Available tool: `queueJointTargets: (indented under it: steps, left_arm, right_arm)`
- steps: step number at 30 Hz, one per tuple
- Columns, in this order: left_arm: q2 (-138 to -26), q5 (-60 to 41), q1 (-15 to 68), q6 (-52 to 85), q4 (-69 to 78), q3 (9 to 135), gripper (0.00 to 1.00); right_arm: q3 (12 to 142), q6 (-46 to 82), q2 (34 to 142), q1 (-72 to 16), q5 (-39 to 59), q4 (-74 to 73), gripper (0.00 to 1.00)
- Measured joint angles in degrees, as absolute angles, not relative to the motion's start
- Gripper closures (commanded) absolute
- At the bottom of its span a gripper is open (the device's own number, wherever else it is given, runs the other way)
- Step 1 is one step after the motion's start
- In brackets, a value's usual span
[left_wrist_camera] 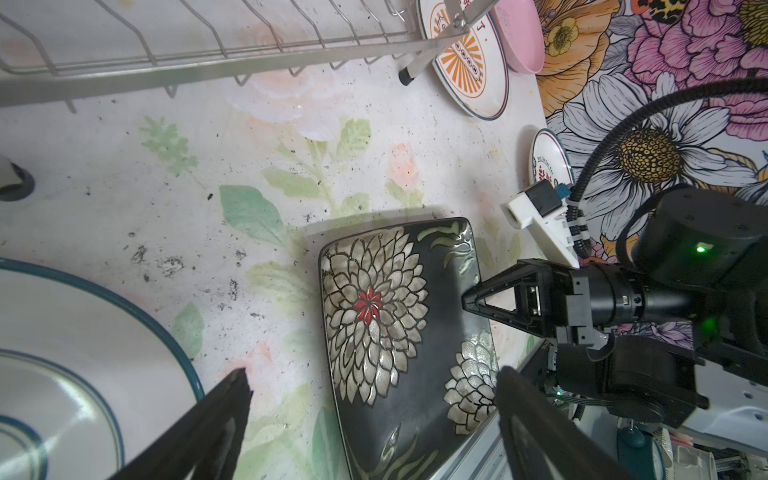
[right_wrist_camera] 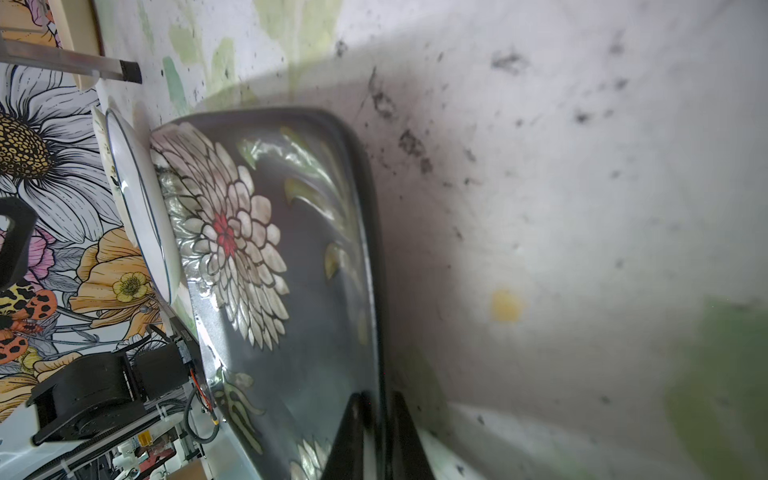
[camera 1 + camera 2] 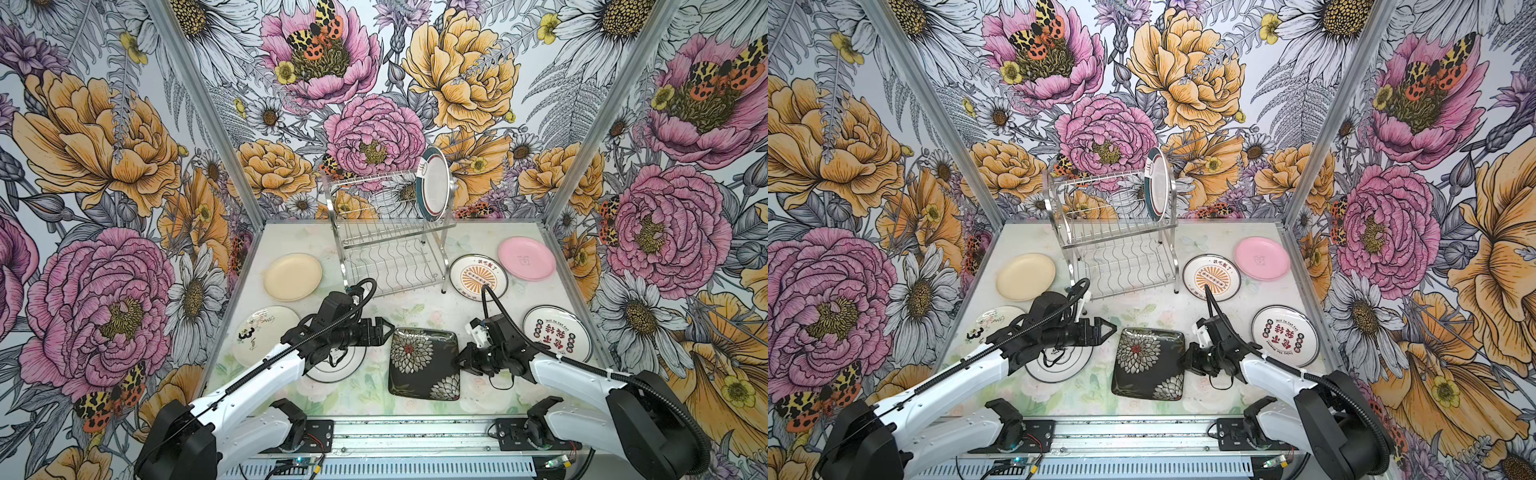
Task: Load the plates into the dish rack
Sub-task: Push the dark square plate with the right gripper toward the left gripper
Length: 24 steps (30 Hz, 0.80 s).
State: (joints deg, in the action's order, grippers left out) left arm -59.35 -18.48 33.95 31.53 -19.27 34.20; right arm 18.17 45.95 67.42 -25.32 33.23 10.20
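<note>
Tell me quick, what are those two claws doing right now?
Left gripper: open, holding nothing.
Right gripper: shut on the edge of the black square plate.

The black square plate point(image 3: 424, 363) bears silver-white, red-centred blooms; the pink plate point(image 3: 526, 258) carries a faint, perhaps printed, mark.

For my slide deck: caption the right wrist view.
Right gripper clamps the edge of the black square plate on the table.
</note>
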Motion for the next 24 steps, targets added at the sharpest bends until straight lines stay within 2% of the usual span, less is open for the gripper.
queueJointTargets:
  steps: [24]
  left_arm:
    - [-60.14,-22.7,31.83,31.07,-19.07,34.2,0.07]
  right_arm:
    - [20.32,45.98,59.99,-24.36,32.73,15.59,1.0]
